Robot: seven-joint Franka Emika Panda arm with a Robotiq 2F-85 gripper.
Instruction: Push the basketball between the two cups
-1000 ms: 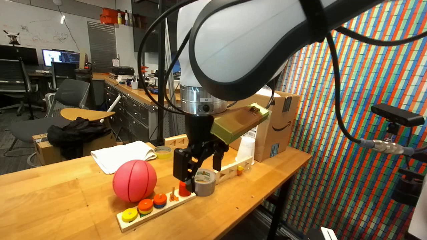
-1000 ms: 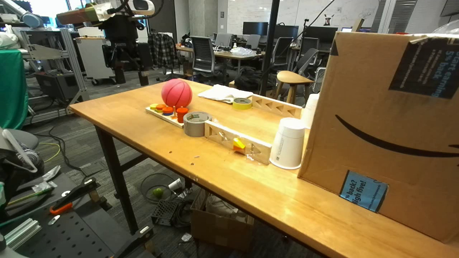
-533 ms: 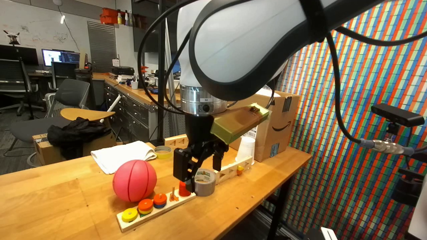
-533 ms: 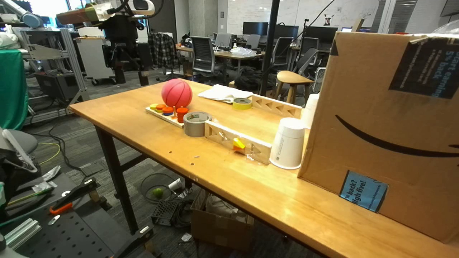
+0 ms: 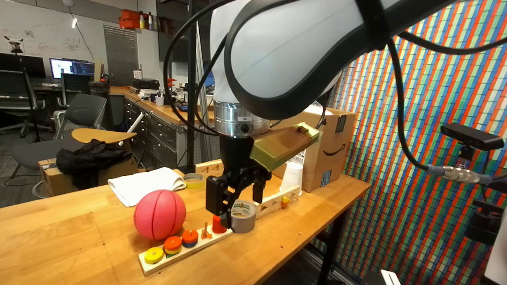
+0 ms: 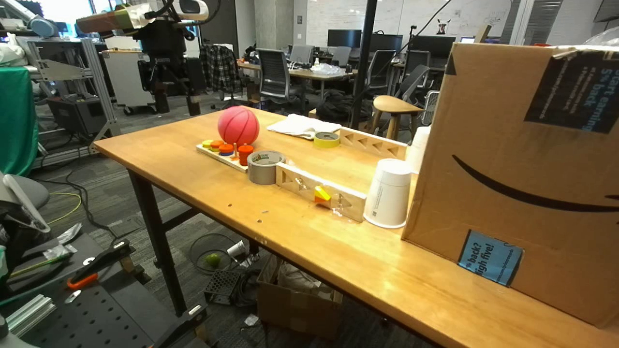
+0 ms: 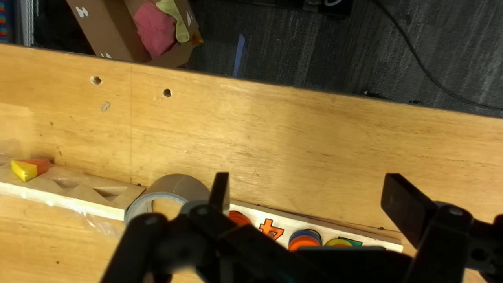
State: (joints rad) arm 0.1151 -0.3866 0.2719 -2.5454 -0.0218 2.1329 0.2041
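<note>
Take the silver tape roll (image 6: 263,175), lying flat on the counter (image 6: 309,237), as datum. From it, a notched rail (image 6: 309,187) leads toward the cardboard box (image 6: 508,154) and ends beside one white cup (image 6: 387,198). Across the counter from the silver tape roll, a yellow tape roll (image 6: 327,141), a second rail (image 6: 372,143) and a second white cup (image 6: 418,152) form a matching row. The basketball (image 5: 159,215) rests near the silver tape roll, on the side away from the box, beside a pegged board (image 5: 200,242); whether they touch I cannot tell from here.

Purpose, in my judgement: the two rows serve as side guides for the basketball, with the box as backstop. The cups appear mouth down, presumably for stability.

Jaws: spread apart, gripping nothing, held above the counter; the wrist view shows the silver tape roll and the board beneath. Both exterior views show them off the basketball, so the push appears not yet begun.

Orientation: the basketball is round, with no long axis and no front. Its seams are the only direction mark, one running roughly top to bottom. The working axis is the intended travel: past the silver tape roll, between the cups.
</note>
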